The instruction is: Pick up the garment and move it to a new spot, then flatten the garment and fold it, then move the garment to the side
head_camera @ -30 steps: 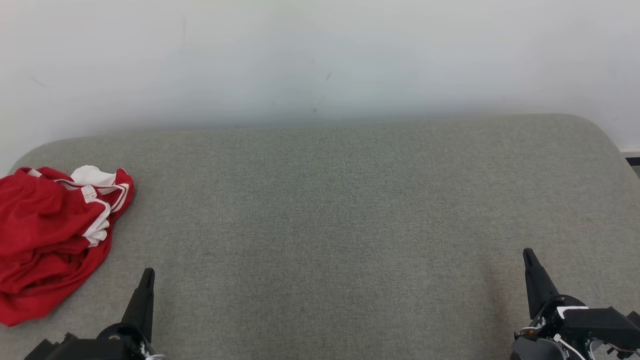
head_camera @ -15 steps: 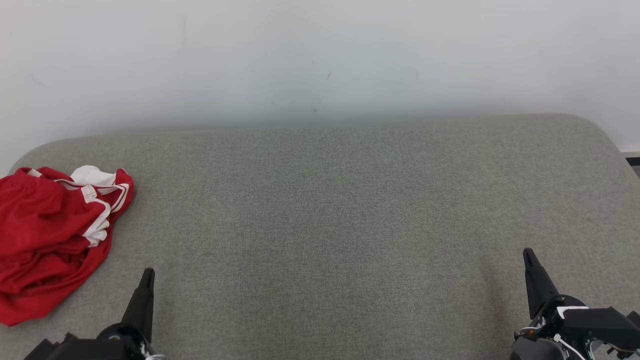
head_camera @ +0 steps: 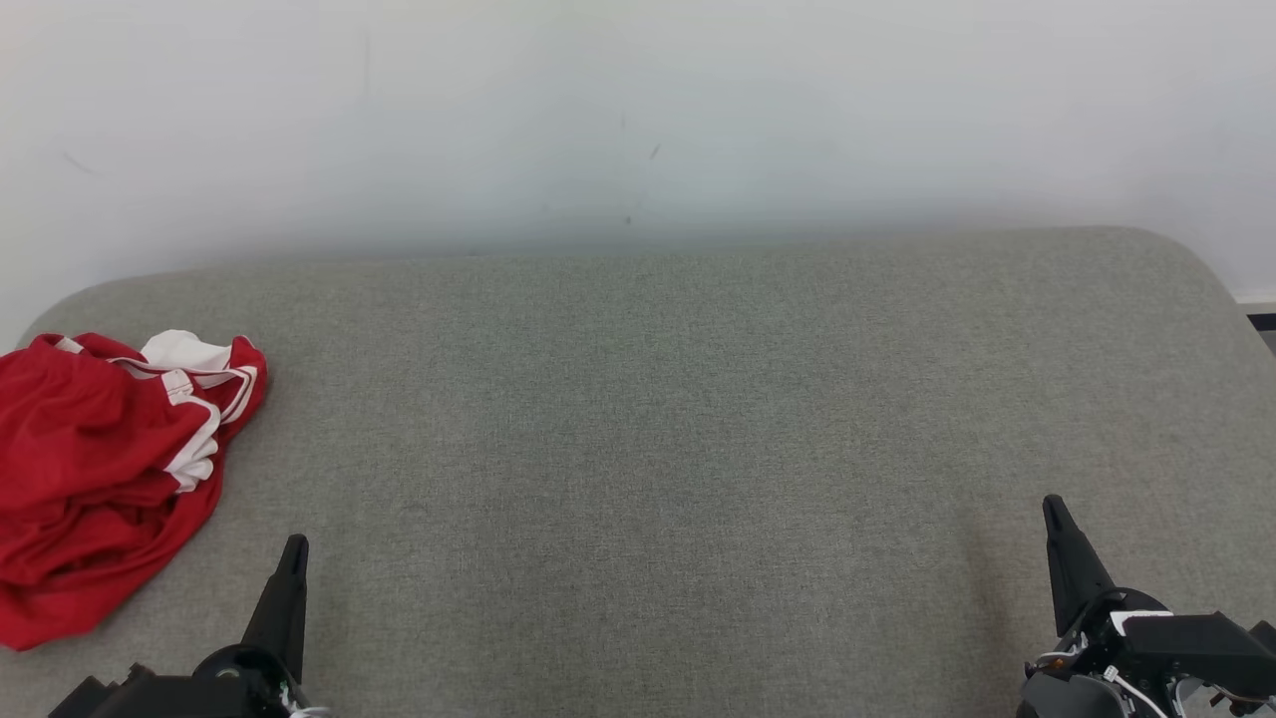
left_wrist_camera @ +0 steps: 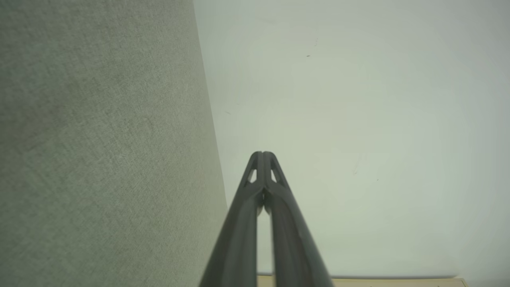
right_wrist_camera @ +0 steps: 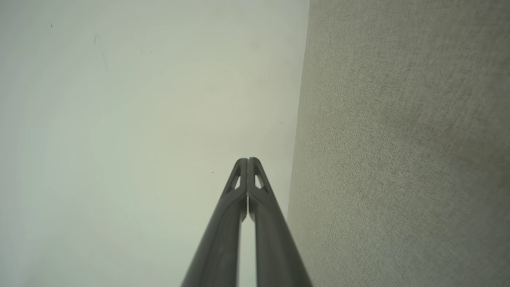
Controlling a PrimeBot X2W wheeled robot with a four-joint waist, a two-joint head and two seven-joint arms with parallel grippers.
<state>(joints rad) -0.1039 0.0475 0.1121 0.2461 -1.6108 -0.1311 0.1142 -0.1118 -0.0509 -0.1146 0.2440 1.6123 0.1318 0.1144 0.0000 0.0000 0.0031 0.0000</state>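
Note:
A crumpled red garment (head_camera: 95,479) with white trim lies bunched at the far left of the grey fabric surface (head_camera: 658,439), partly cut off by the head view's left edge. My left gripper (head_camera: 293,546) sits shut at the lower left, just right of the garment and apart from it. At the lower right my right gripper (head_camera: 1050,504) is shut too, far from the cloth. In the left wrist view my left gripper (left_wrist_camera: 262,152) has its tips pressed together on nothing. The right gripper (right_wrist_camera: 247,159) looks the same in its own wrist view.
A pale wall (head_camera: 638,120) rises behind the surface's rounded back edge. Between the garment and the right side stretches bare grey fabric. At the right edge a dark strip (head_camera: 1261,321) shows by the floor.

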